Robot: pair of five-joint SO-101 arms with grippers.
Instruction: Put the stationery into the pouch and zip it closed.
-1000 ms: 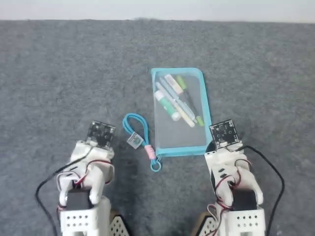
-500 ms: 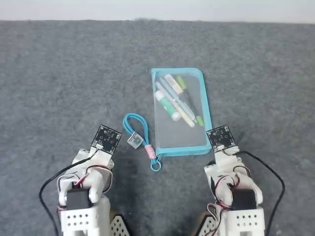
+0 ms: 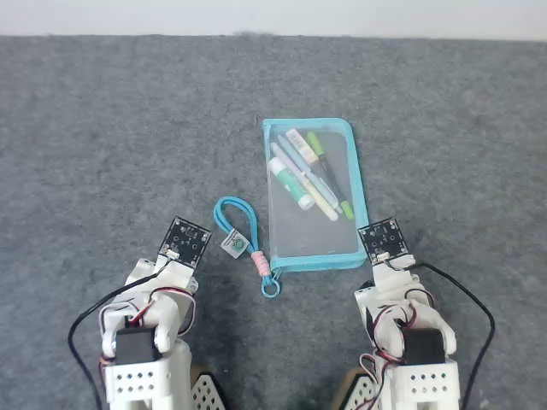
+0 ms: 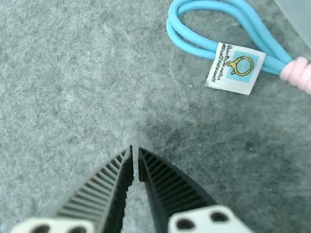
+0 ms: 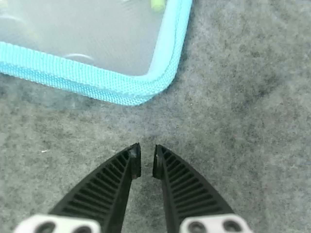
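Left wrist view: left gripper point(image 4: 135, 151) fingers all but together with a hairline slit, nothing clamped, tips over bare grey felt point(image 4: 63, 73). Just past the tips lies the blue strap point(image 4: 194, 29) with its paper tag point(image 4: 235, 68) and pink bead section point(image 4: 302, 73), all apart from the fingers. Right wrist view: right gripper point(image 5: 146, 151) reads the same, fingers nearly closed with a narrow gap, empty, tips just short of the pouch point(image 5: 121, 92) corner and not touching it. High view: pouch point(image 3: 312, 235) lies flat on the felt, long axis pointing away from the arms, teal trim, clear face. Stationery point(image 3: 306, 171) is inside it, a bundle of pens and markers lying on a slant in the pouch half farthest from the arms; the arm-side half of the pouch is bare. Strap loop sits beside the pouch's long side on the left arm's side, hooked by a small ring point(image 3: 270, 289) at the pouch's arm-side corner. Left arm point(image 3: 145, 342) sits beyond the strap from the pouch; right arm point(image 3: 408, 342) sits just off the pouch's other arm-side corner. Zip state: can't tell from these views.
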